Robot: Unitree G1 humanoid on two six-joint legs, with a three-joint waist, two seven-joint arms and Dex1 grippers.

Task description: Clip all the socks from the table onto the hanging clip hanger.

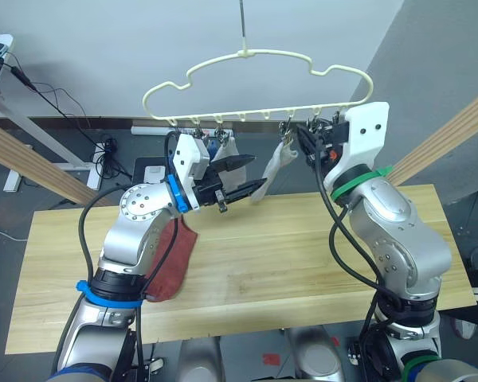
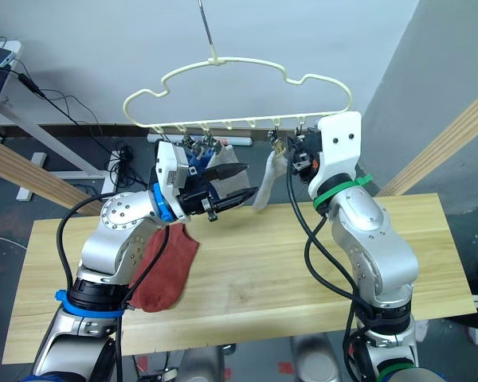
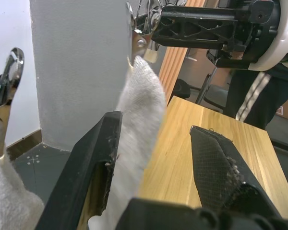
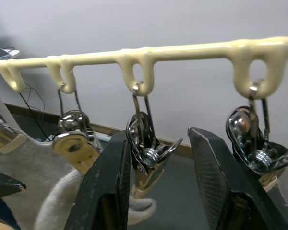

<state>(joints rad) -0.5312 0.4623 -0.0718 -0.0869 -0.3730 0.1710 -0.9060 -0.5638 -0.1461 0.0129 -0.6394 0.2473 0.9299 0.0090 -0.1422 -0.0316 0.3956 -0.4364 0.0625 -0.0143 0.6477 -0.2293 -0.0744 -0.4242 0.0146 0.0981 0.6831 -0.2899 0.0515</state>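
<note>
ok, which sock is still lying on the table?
The rust-red sock, flat on the table under the left arm. The light grey ones hang clipped on the clip hanger.

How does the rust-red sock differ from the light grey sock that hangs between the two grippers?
The rust-red sock lies on the table, partly under the left arm; the light grey sock hangs from a silver clip of the clip hanger. The red one is spread flat; the grey one droops lengthwise. The grey sock sits between the open fingers of the left gripper; no gripper is at the red one. Both are soft fabric socks.
</note>
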